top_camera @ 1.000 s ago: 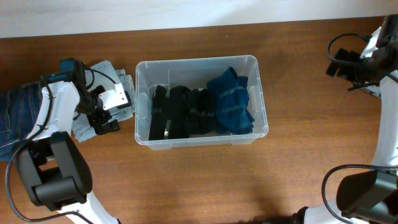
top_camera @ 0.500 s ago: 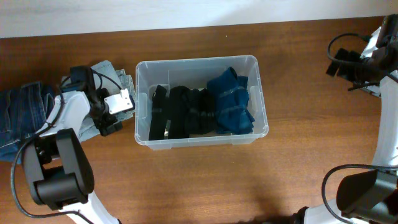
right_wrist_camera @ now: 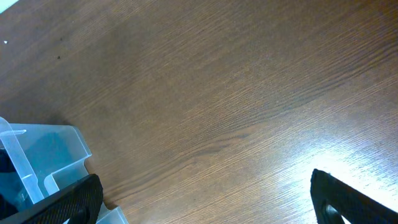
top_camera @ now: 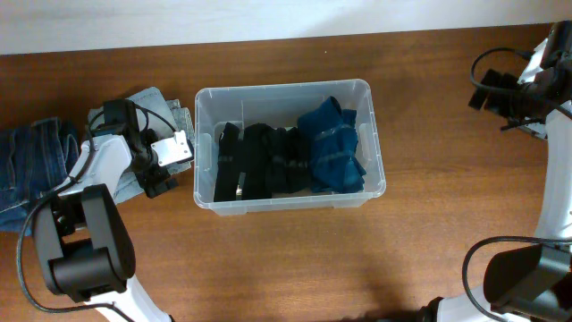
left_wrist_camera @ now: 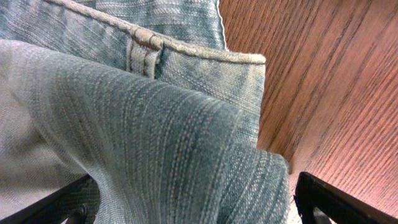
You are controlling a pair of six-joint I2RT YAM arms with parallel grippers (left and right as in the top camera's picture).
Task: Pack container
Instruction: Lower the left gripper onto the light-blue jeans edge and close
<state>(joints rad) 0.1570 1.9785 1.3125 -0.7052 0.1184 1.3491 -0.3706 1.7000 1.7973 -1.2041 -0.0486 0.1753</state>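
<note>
Closest in, on the left wrist view, the left claw (left_wrist_camera: 196, 208) has its 2 fingers (left_wrist_camera: 339, 200) spread wide. A raised fold of the light jeans (left_wrist_camera: 124, 124) bulges up between them, and I can't see either finger pressing on the cloth. A belt loop (left_wrist_camera: 142, 53) on the waistband sits at 12 o'clock from the fold, and the bare table (left_wrist_camera: 336, 81) runs off toward 2 o'clock.

From overhead, that claw (top_camera: 154, 168) sits on the light jeans (top_camera: 152, 100), just beside the bin at its 9 o'clock. The dark jeans (top_camera: 27, 170) lie farther out at 9 o'clock, at the frame edge.

The bin (top_camera: 286, 87) stands upright in the middle of the table (top_camera: 286, 259), long side running 9 to 3 o'clock. Inside, black clothes (top_camera: 259, 161) fill the 9 o'clock half and the centre, and a blue garment (top_camera: 331, 148) is bunched against the 3 o'clock wall, touching them.

The right claw (top_camera: 500, 89) is well apart from the bin, at its 2 o'clock. On its own camera the right claw (right_wrist_camera: 208, 202) is spread wide over bare wood with nothing between the fingers, and 1 corner of the bin (right_wrist_camera: 43, 162) shows at 8 o'clock.
</note>
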